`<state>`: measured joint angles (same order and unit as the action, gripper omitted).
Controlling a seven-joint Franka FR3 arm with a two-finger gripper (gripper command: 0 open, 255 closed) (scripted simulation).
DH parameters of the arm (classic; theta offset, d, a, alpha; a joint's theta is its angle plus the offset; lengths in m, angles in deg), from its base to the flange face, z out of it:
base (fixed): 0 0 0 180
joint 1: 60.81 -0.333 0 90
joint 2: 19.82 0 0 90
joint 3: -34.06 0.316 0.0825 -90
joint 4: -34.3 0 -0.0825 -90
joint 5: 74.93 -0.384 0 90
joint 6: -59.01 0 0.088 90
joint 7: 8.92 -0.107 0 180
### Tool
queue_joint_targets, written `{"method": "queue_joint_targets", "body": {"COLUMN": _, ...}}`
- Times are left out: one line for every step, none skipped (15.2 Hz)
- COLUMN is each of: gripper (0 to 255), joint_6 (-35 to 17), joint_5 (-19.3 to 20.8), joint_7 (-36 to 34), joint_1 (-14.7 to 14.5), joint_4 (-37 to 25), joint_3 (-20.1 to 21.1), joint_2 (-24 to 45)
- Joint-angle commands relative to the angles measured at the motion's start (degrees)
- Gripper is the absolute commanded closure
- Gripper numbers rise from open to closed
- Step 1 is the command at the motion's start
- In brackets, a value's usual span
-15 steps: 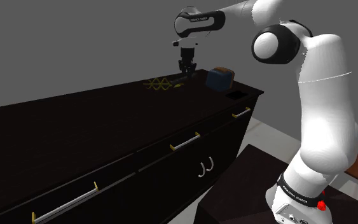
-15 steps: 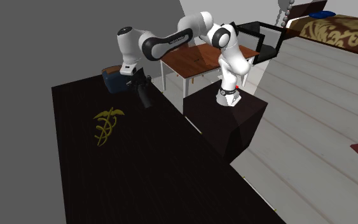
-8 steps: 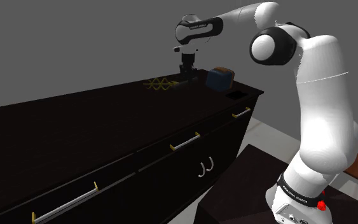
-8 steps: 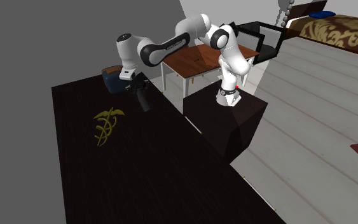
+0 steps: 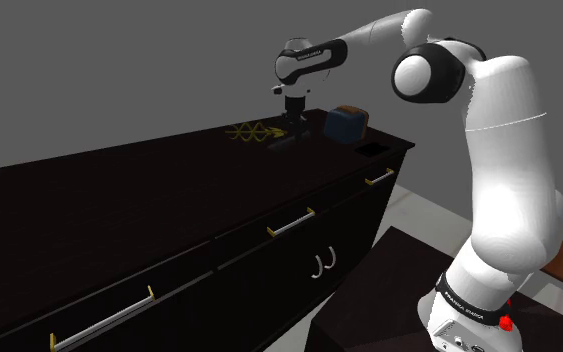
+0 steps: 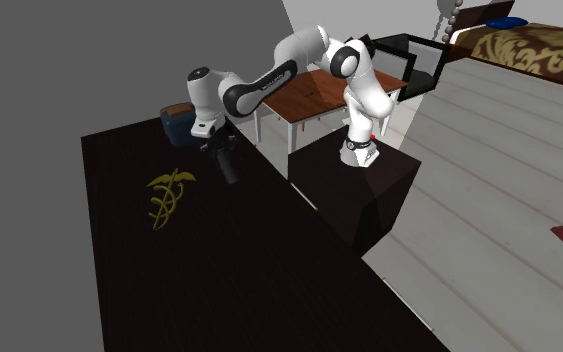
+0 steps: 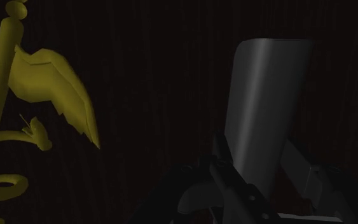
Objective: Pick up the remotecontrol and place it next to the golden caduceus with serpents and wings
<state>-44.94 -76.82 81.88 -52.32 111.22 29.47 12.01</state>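
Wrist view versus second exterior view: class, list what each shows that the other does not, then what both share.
Wrist view adds the black gripper, fingers pressed on both sides of the flat dark grey remote control. Second exterior view adds the white arm, its dark box stand, a reddish-brown table and a patterned bed. Both share the remote, the winged golden caduceus and the dark countertop.

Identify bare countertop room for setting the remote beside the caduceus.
Free: the dark strip between the golden caduceus and the held remote control, plus the long countertop stretch past the caduceus. Crowded: near the blue box.
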Motion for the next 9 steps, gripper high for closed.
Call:
{"method": "queue_joint_targets", "body": {"gripper": 255, "joint_6": -1.4, "joint_5": 0.0, "joint_7": 0.0, "joint_1": 0.0, "joint_4": 1.1, "joint_3": 0.0, "joint_2": 0.3}}
{"method": "queue_joint_targets", "body": {"gripper": 255, "joint_6": -2.1, "joint_5": 0.0, "joint_7": 0.0, "joint_1": 0.0, "joint_4": 1.6, "joint_3": 0.0, "joint_2": 0.5}}
{"method": "queue_joint_targets", "body": {"gripper": 255, "joint_6": -2.7, "joint_5": -0.1, "joint_7": 0.0, "joint_1": 0.0, "joint_4": 2.0, "joint_3": 0.0, "joint_2": 0.6}}
{"method": "queue_joint_targets", "body": {"gripper": 255, "joint_6": -3.4, "joint_5": -0.1, "joint_7": 0.0, "joint_1": -0.1, "joint_4": 2.5, "joint_3": 0.1, "joint_2": 0.8}}
{"method": "queue_joint_targets", "body": {"gripper": 255, "joint_6": -4.0, "joint_5": -0.1, "joint_7": 0.0, "joint_1": -0.1, "joint_4": 3.0, "joint_3": 0.1, "joint_2": 1.0}}
{"method": "queue_joint_targets", "body": {"gripper": 255, "joint_6": -4.7, "joint_5": -0.1, "joint_7": 0.0, "joint_1": -0.1, "joint_4": 3.4, "joint_3": 0.1, "joint_2": 1.2}}
{"method": "queue_joint_targets", "body": {"gripper": 255, "joint_6": -5.4, "joint_5": -0.1, "joint_7": 0.0, "joint_1": -0.1, "joint_4": 3.8, "joint_3": 0.1, "joint_2": 1.5}}
{"method": "queue_joint_targets", "body": {"gripper": 255, "joint_6": -6.0, "joint_5": -0.1, "joint_7": 0.0, "joint_1": -0.1, "joint_4": 4.2, "joint_3": 0.1, "joint_2": 1.7}}
{"method": "queue_joint_targets", "body": {"gripper": 255, "joint_6": -6.6, "joint_5": -0.2, "joint_7": 0.0, "joint_1": -0.1, "joint_4": 4.6, "joint_3": 0.1, "joint_2": 2.0}}
